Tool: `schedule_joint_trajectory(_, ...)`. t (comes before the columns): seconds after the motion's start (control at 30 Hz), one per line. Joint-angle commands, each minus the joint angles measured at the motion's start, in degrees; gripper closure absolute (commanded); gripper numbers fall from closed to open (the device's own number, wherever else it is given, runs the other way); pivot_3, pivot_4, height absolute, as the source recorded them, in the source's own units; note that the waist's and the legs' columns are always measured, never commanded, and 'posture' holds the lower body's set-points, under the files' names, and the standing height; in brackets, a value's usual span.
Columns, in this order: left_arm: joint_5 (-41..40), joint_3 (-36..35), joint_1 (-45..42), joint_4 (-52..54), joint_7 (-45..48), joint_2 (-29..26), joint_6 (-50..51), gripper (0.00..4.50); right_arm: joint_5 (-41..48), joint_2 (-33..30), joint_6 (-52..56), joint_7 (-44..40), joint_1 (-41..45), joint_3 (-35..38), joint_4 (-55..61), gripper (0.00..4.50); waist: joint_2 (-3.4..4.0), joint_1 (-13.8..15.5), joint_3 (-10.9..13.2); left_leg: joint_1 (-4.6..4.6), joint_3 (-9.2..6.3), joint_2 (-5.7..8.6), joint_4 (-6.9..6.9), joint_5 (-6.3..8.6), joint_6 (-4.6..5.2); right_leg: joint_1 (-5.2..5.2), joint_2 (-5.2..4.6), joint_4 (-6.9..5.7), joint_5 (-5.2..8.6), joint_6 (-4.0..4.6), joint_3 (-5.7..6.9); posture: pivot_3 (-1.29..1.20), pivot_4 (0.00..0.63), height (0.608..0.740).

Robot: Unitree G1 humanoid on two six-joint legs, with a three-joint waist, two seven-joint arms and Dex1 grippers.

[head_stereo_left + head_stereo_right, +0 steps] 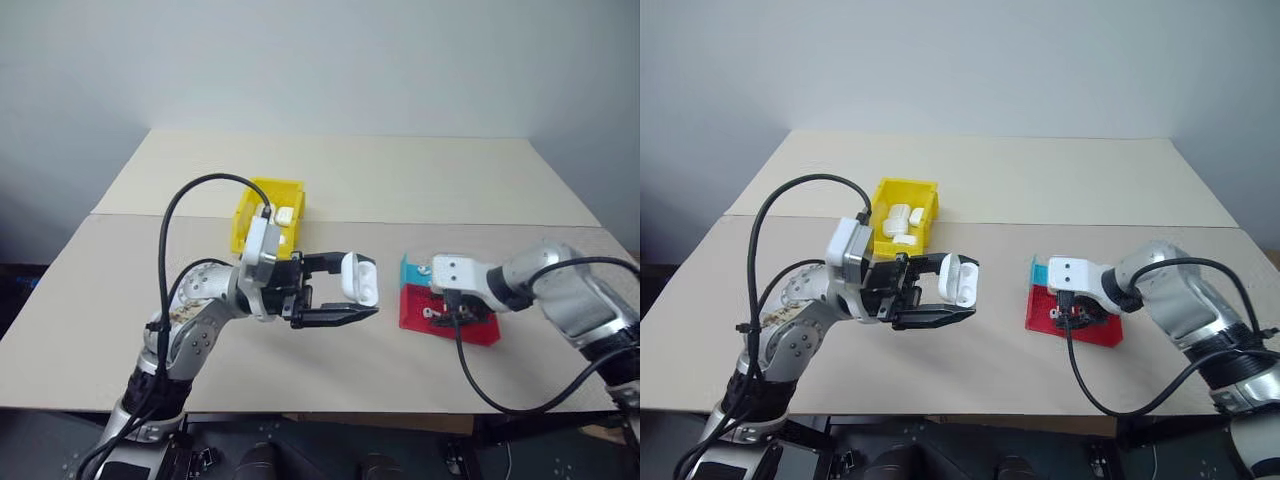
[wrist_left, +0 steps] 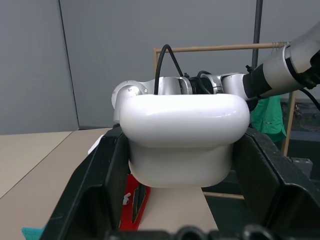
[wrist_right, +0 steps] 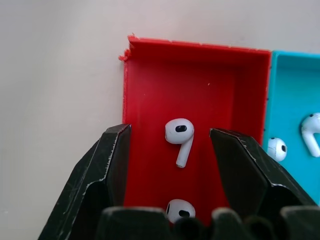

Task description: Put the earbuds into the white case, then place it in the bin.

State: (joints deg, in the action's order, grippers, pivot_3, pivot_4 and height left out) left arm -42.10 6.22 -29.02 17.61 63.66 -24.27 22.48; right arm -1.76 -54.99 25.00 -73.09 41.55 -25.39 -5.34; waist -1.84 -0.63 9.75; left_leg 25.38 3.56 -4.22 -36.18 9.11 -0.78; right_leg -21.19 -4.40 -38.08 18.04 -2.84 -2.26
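You are early in the task: no earbud is in the case yet. Your left gripper (image 1: 345, 296) is clamped on the white case (image 1: 359, 278), holding it above the table with its lid open. Your right gripper (image 3: 170, 155) hangs over the red tray (image 3: 150, 75), jaws apart, with 1 earbud (image 3: 180, 137) lying between its fingers, not yet pinched, and a 2nd just below it. The bin (image 1: 902, 200) sits beyond your left gripper, already holding other white cases. Left to do: pick, insert, close, drop.
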Motion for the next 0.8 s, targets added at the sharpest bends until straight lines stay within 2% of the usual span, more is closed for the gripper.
schedule_joint_trajectory(0.03, -0.7, -1.1, 0.3, 3.4, -1.1, 0.0, 0.1, 1.7, -2.8, 0.7, -2.9, -1.2, 1.9, 0.0, -2.3, 1.51, 0.0, 0.0, 0.0, 0.0, -0.01, 0.0, 0.0, 0.0, 0.0, 0.0, 0.0, -0.01, 0.0, 0.0, 0.0, 0.0, 0.15, 0.74)
schedule_joint_trajectory(0.3, -1.2, -1.4, 1.3, 5.2, -2.9, -0.3, 0.9, 1.7, -5.4, 2.3, -4.7, -3.3, 2.0, 0.2, -4.8, 1.51, 0.0, 0.0, 0.0, -0.01, -0.01, 0.0, 0.0, 0.0, 0.0, 0.02, 0.0, 0.0, 0.0, 0.0, 0.02, 0.0, 0.15, 0.74)
schedule_joint_trajectory(0.43, -1.4, -1.5, 1.5, 5.6, -3.3, -0.2, 1.2, 1.7, -6.0, 3.0, -4.8, -3.8, 1.8, 0.1, -5.6, 2.35, 0.0, 0.0, 0.0, -0.02, -0.01, 0.0, -0.01, 0.0, 0.0, 0.04, 0.0, 0.0, 0.0, 0.0, 0.02, 0.0, 0.15, 0.74)
schedule_joint_trajectory(0.57, -1.5, -1.5, 1.6, 6.1, -3.6, -0.3, 1.4, 1.7, -6.7, 3.7, -4.7, -3.6, 1.7, 0.2, -5.9, 3.78, 0.0, 0.0, 0.0, -0.04, -0.02, 0.0, -0.04, 0.0, 0.0, 0.07, 0.0, -0.01, 0.0, 0.0, 0.03, 0.0, 0.15, 0.74)
schedule_joint_trajectory(0.7, -1.9, -1.7, 1.7, 6.3, -3.6, -0.6, 1.7, 1.7, -5.2, 3.5, -3.2, -3.7, 0.1, 2.2, -3.4, 3.89, 0.01, 0.0, 0.0, -0.07, -0.03, 0.0, -0.04, 0.0, 0.0, 0.1, 0.01, -0.01, -0.01, -0.01, 0.04, 0.0, 0.15, 0.74)
schedule_joint_trajectory(0.8, -2.2, -1.8, 1.5, 6.2, -3.4, -0.9, 2.1, 1.7, -0.2, 2.4, 1.6, -4.6, -1.4, 7.7, 2.5, 3.89, 0.01, 0.0, 0.0, -0.06, -0.03, 0.0, -0.02, 0.0, 0.0, 0.09, 0.0, 0.0, -0.01, -0.01, 0.04, 0.0, 0.15, 0.74)
